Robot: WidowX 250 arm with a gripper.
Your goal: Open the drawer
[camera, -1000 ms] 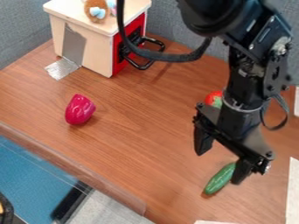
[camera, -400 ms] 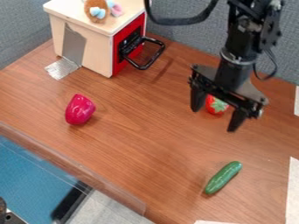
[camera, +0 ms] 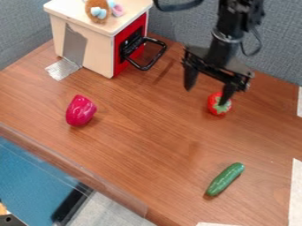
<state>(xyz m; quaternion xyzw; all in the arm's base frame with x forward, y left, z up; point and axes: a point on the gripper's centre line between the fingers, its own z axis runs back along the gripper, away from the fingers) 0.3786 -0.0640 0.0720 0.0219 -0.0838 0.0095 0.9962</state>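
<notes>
1. While the gripper hung over the far right part of the table, its two fingers stood spread, pointing down, with the tabletop visible between them.
2. The drawer was in the box at the far left. Its red front faced right and sat flush with the box's edges, so it looked closed.
3. The black handle stuck out from that front, to the left of the gripper and apart from it.
4. The strawberry lay right of centre, and the gripper's right-hand finger overlapped it in the view. Whether the two touched could not be told.
5. The cucumber lay at the near right, slanted, with its upper end to the right.
6. The pink pepper lay at the left, nearer than the box and well apart from the cucumber.
7. A brown toy with light blue parts sat on top of the box, with a pink piece just to its right.
8. Silver tape ran from the box's side down onto the table.
</notes>
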